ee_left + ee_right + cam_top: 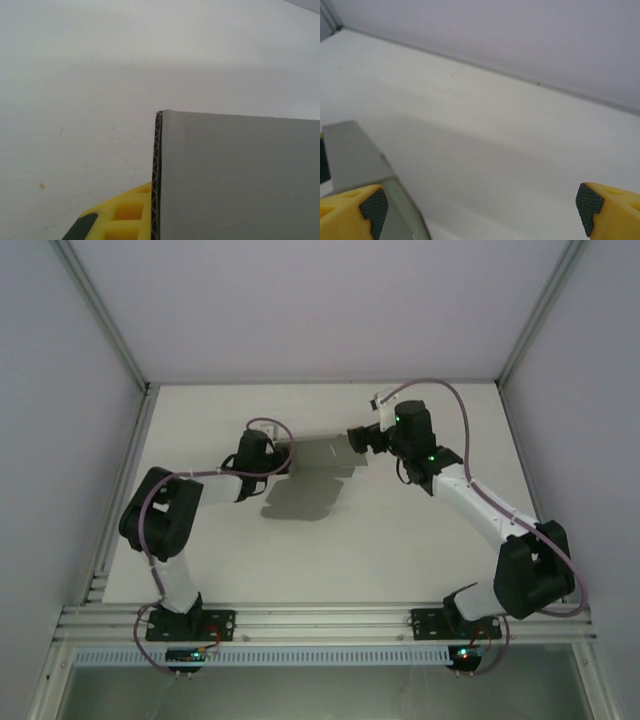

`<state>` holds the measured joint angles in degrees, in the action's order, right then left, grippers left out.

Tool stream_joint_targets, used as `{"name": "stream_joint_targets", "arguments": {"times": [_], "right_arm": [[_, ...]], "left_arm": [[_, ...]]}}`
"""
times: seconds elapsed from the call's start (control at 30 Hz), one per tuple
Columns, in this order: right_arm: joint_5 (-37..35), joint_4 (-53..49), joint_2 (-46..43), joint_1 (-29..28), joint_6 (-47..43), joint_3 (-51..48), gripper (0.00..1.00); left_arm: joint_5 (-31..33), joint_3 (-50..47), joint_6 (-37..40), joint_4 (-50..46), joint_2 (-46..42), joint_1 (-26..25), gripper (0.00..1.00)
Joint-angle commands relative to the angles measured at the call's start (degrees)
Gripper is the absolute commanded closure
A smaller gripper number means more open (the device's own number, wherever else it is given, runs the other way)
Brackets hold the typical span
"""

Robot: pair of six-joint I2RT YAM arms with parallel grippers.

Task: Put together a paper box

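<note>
Where the arms reach out from the near rail, the desk (400, 540) presents a flat, matt white surface with a few faint specks, enclosed by pale walls on three sides.

Above its middle hangs the paper box (320, 452), not yet a box. It is a thin grey die-cut sheet, roughly rectangular with stepped flap outlines, held clear of the desk. It casts a darker shadow (300, 498) on the surface below. Its face is smooth and dull.

The left claw (276, 454) is clenched on the sheet's left end and carries the sheet alone. The right claw (358, 437) stands at the opposite end, released, with its jaws spread wide. In its wrist view the grey panel lies at one side, next to one fingertip. Whether that fingertip touches the card cannot be told.

Judged step: an early fold, or a regrasp, with the sheet supported at one end only. One panel is already folded at an angle to the rest. The next move calls for the right claw to close on a free flap or edge and to turn it along its crease while the left claw holds firm. Thin card of this kind will probably flex or spring back, so the grip should sit close to the fold line.

The cut edge (156, 175) shows fine corrugated fluting, dark against the grey face. The claw fingers are yellow plastic, and each carries a small black textured pad (590, 201).
</note>
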<state>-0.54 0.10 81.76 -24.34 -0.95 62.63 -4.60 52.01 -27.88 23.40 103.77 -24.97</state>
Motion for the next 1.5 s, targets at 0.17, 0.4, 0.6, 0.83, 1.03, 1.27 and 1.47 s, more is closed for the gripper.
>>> {"name": "stream_joint_targets", "arguments": {"times": [0.17, 0.4, 0.6, 0.83, 1.03, 1.27, 1.47], "right_arm": [[0.6, -4.98, 9.48, -1.29, -2.51, 9.56, 0.01], [-1.4, -13.0, 15.14, -6.29, -6.27, 13.57, 0.01], [-4.03, -11.45, 16.33, -8.65, -4.09, 11.13, 0.01], [-1.09, -9.24, 12.13, -7.23, -1.51, 7.87, 0.02], [6.31, -26.41, 7.54, -5.0, -32.6, 16.89, 0.08], [10.7, -37.41, 15.35, -5.17, -40.46, 26.12, 0.36], [8.65, -25.95, 18.45, -6.47, -39.22, 25.65, 0.65]], "left_arm": [[4.47, 1.28, 1.79, -5.18, -4.54, -1.45, 1.0], [7.86, 3.6, -1.05, -10.71, -4.97, -1.48, 1.0], [7.14, 4.36, -5.18, -11.72, -5.33, -0.59, 1.0], [2.26, 5.39, 1.91, -12.49, -5.34, 0.12, 1.0], [0.53, 13.29, 8.24, -31.49, -3.84, 0.46, 1.0], [1.55, 18.86, 2.69, -46.86, -5.64, -0.2, 1.0], [6.74, 22.0, 1.99, -51.67, -5.97, -1.6, 1.0]]}}
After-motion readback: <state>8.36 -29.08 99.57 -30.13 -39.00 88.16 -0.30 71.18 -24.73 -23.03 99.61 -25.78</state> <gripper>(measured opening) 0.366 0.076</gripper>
